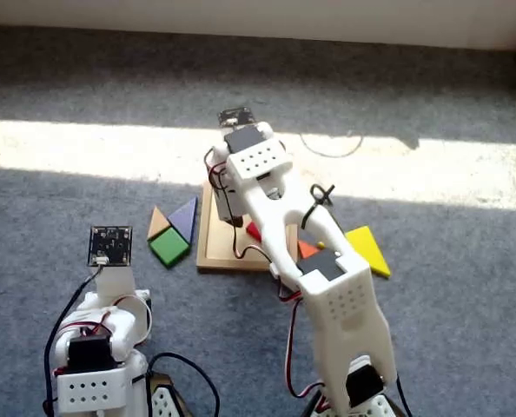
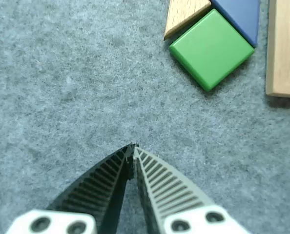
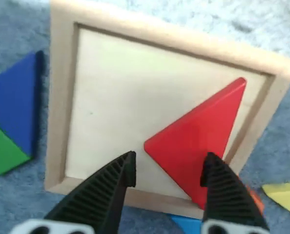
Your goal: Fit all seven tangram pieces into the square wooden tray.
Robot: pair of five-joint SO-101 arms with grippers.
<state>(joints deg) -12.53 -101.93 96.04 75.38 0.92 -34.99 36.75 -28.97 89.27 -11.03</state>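
The square wooden tray (image 1: 213,254) lies on the carpet, and a red triangle (image 3: 198,139) lies partly inside it with one corner up over the rim (image 3: 62,97). My right gripper (image 3: 170,163) hangs open just above the tray, its fingers either side of the red triangle's corner. Beside the tray sit a green square (image 2: 212,48), a tan triangle (image 2: 186,14) and a blue piece (image 2: 240,17). On the tray's other side are an orange piece (image 1: 307,249) and a yellow triangle (image 1: 368,249). My left gripper (image 2: 134,146) is shut over bare carpet, short of the green square.
A small blue piece (image 3: 189,222) peeks out past the tray's rim near the orange one. The right arm (image 1: 275,217) stretches across the tray. Grey carpet runs all around, with a sunlit band and a loose cable (image 1: 327,148) behind the tray.
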